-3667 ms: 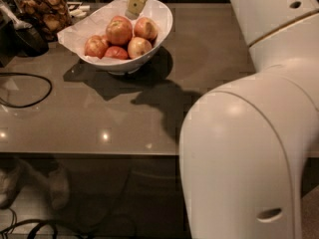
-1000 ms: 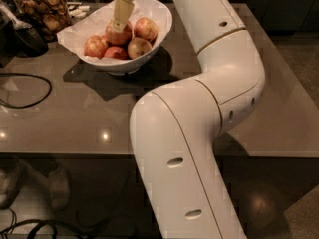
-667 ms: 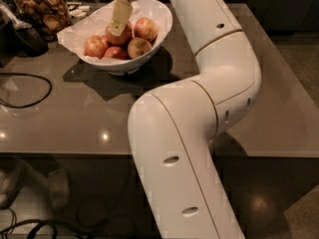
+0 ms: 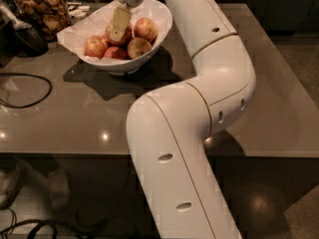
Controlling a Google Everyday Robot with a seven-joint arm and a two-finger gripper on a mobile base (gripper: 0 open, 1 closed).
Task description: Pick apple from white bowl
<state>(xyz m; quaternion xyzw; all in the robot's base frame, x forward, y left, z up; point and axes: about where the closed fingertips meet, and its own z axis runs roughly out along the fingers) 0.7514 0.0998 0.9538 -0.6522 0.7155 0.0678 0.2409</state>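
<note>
The white bowl (image 4: pixel 165 15) stands at the back of the grey table, lined with crumpled white paper and holding several red-yellow apples. The apple (image 4: pixel 128 35), the largest one, lies in the middle of the bowl, mostly hidden. My gripper (image 4: pixel 118 28) reaches down from above into the bowl, its cream tip right over this apple and seemingly touching it. Smaller apples lie around it at the left (image 4: pixel 94 46), front (image 4: pixel 138 47) and right (image 4: pixel 146 28).
A glass jar of brown snacks (image 4: pixel 42 9) stands left of the bowl, with a dark object (image 4: pixel 25 38) beside it. A black cable (image 4: pixel 22 91) loops on the table's left. My white arm (image 4: pixel 199 108) crosses the table's middle and front edge.
The arm has swung across the view since the oldest frame. In the last second the gripper has come slightly lower onto the middle apple. The apples have not moved.
</note>
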